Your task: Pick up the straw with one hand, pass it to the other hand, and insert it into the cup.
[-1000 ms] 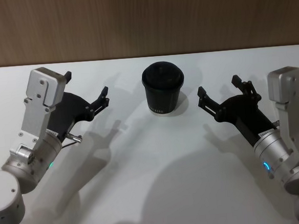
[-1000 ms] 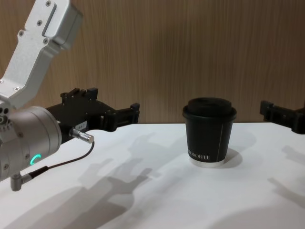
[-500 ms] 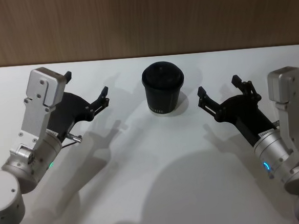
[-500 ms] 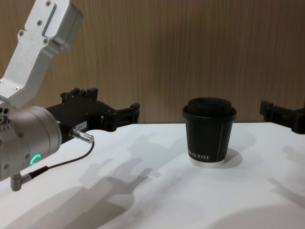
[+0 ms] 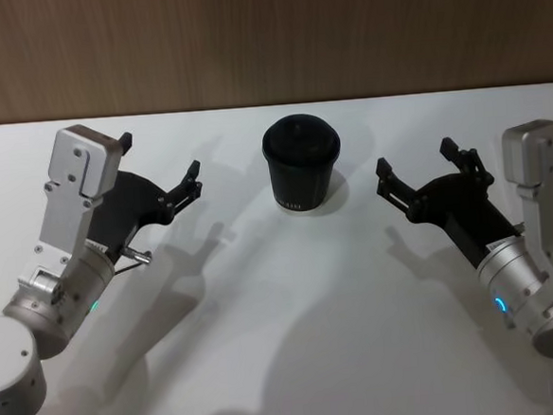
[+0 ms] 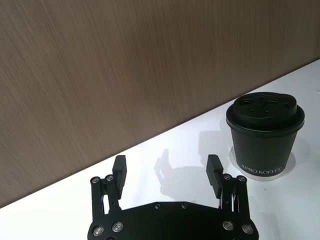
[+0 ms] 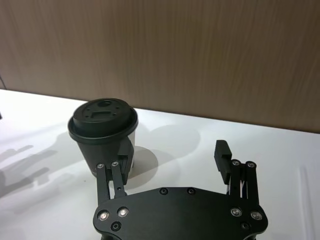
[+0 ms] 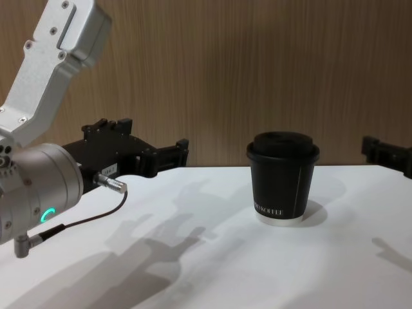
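the likeliest trouble is the pick itself. the straw (image 7: 302, 200) may be the faint pale line lying on the table (image 5: 293, 311) just beside the right pincer (image 5: 415, 157) in the right wrist view, but i cannot tell for certain. a white tube on a white top is easy to miss, and a pinch that lands off-centre would probably roll it away or flatten it.

both pincers are spread apart and hold nothing. the left pincer (image 5: 159, 154) hovers over the table to the left of the cup (image 5: 302, 163), and the right one hovers to its right, both aimed inward at it. the cup stands upright between them near the back of the table, so a wide swing from either arm could knock it.

the hand-over is another weak spot, since a thin, smooth tube could slip or tilt between two grips. the openings in the domed lid (image 6: 265, 107) look small, so a straw brought down off-line would likely push the light cup along or tip it.

a thin black cable (image 8: 111, 183) with a metal plug hangs off the left arm and could drag. a wooden wall (image 5: 265, 37) closes the far edge. nothing stands between the pincers and the cup.
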Action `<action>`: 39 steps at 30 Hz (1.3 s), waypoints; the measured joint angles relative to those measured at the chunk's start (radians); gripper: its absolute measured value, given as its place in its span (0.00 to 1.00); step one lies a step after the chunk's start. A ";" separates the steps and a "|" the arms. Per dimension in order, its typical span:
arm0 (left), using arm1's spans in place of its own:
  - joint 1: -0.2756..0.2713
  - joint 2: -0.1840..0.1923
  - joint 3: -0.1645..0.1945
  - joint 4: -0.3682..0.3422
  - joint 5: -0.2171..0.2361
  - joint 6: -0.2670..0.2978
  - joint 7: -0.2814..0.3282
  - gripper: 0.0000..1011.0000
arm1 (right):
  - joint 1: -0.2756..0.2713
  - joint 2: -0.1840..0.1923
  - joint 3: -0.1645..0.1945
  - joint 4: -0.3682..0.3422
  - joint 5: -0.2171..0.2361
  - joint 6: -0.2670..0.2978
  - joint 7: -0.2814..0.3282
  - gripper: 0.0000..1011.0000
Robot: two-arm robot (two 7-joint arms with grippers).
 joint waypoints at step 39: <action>0.000 0.000 0.000 0.000 0.000 0.000 0.000 0.99 | -0.035 -0.004 0.131 -0.061 -0.010 0.316 -0.114 0.99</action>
